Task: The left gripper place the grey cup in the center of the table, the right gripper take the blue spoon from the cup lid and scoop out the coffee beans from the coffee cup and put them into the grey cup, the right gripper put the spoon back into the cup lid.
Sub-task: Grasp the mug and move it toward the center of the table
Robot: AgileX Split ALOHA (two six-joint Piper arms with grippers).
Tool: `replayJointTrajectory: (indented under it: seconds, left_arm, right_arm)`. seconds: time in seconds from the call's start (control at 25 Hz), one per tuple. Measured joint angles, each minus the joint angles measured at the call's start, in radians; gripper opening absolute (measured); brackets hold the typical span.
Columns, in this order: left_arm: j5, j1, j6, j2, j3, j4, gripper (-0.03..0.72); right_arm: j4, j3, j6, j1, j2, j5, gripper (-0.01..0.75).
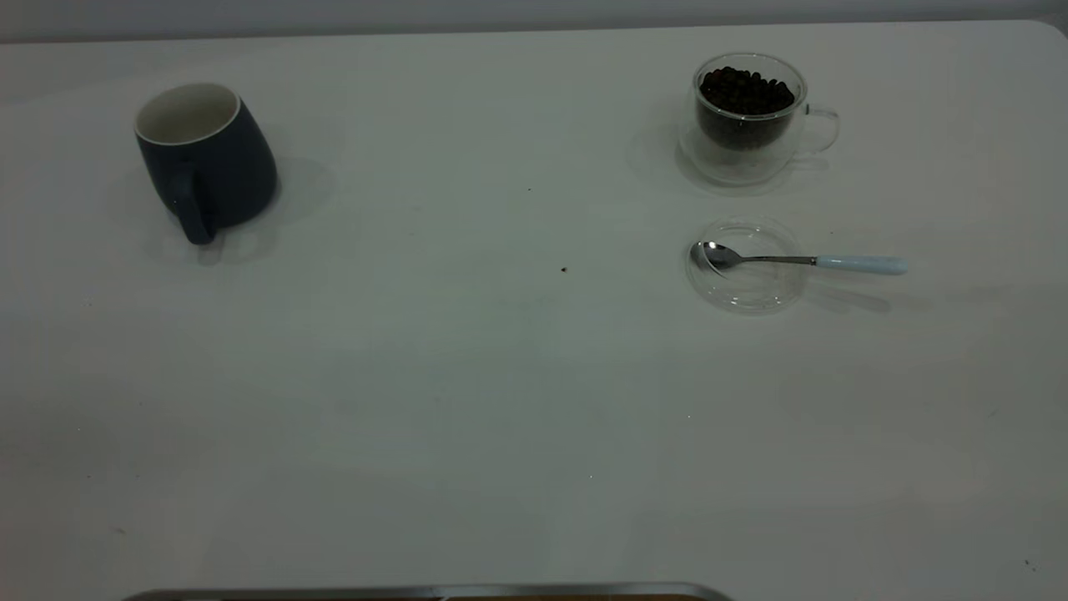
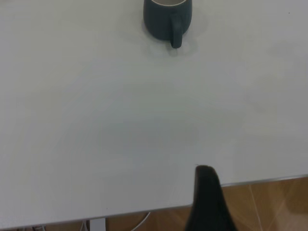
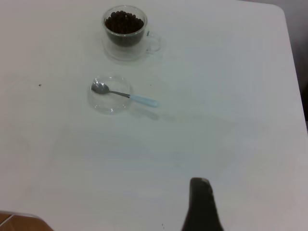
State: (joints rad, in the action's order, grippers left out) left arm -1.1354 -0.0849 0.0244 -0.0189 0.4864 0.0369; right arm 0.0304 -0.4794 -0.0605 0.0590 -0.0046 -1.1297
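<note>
The grey cup (image 1: pixel 206 159) stands upright at the table's (image 1: pixel 467 401) far left, its handle turned toward the near edge, well apart from the coffee cup (image 1: pixel 748 117) of coffee beans (image 1: pixel 745 90) and the blue spoon (image 1: pixel 801 260) resting across the cup lid (image 1: pixel 745 265) on the right. It looks like heavy glazed ceramic, stiff but slick and breakable, so I'd pinch the rim wall or the handle. Only one dark finger of the left gripper (image 2: pixel 208 202) and of the right gripper (image 3: pixel 202 204) shows, so I cannot tell whether either is spread or clenched.

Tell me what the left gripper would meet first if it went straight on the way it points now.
Likely the grey cup. In the left wrist view the left gripper sits near the table edge, with bare tabletop between it and the cup. The line looks slightly off-centre, so a near miss is possible.
</note>
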Motion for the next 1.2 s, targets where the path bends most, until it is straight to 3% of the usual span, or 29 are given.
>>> replayJointTrajectory:
  seconds: [1.2]
  left_arm:
    - [0.006,0.0,-0.024,0.0,0.003,-0.002,0.588]
  right_arm:
    - [0.0,0.0,0.0,0.0,0.0,0.0,0.588]
